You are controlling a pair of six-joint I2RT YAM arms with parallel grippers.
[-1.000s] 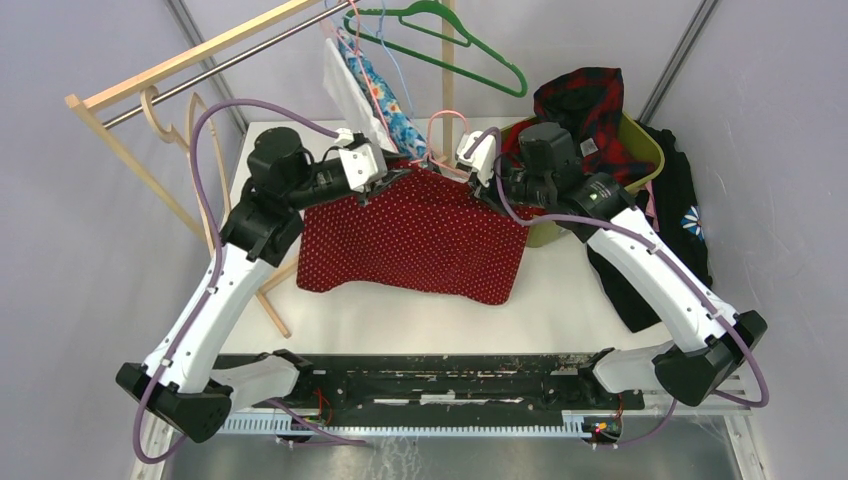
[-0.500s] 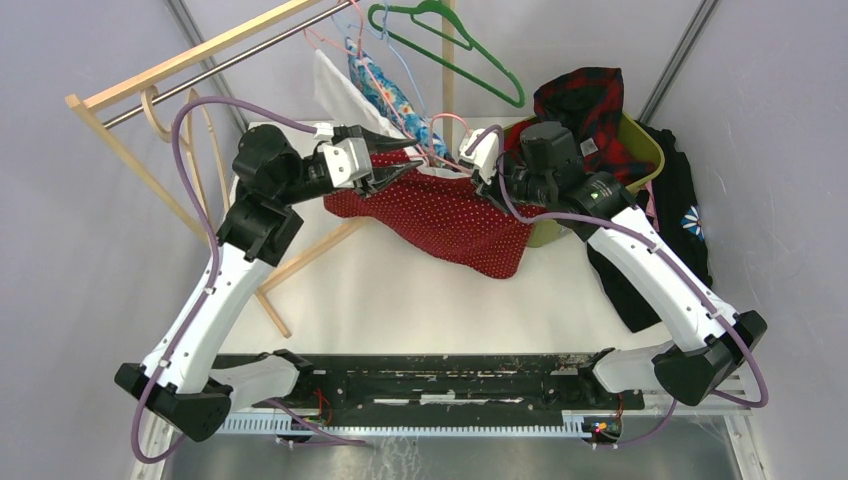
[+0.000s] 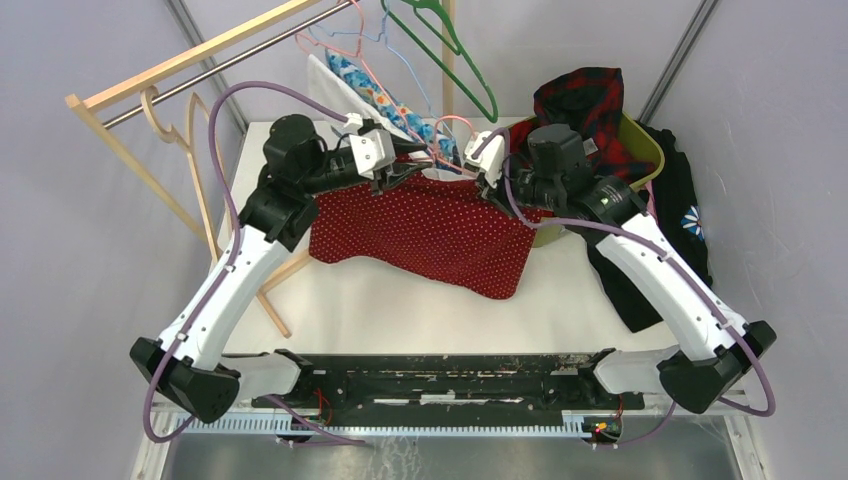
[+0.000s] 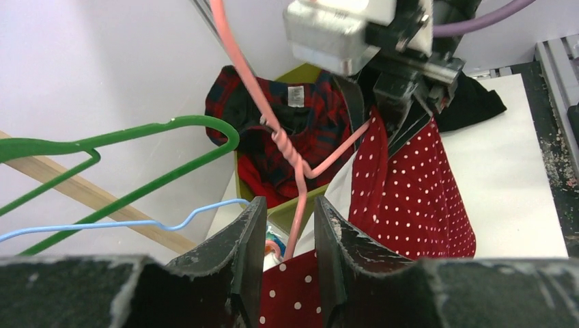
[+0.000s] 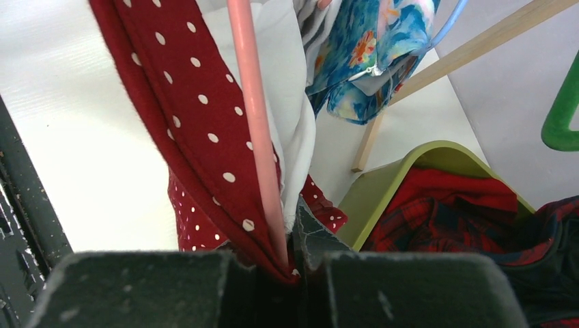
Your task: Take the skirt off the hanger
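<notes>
A white counter (image 3: 400,300) is walled in grey; a red white-dotted fabric skirt (image 3: 430,225) is clamped by the right claw (image 5: 290,249); a pink wire hanger (image 4: 254,96) is straddled by the part-open left claw (image 4: 288,208).

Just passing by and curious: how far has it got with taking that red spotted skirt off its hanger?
Nothing is finished: the skirt is still on the pink hanger. In hand: the right end effector pinches waistband and hanger wire together, and the left end effector has its open fingers straddling the wire. Left: slide the skirt free.
</notes>
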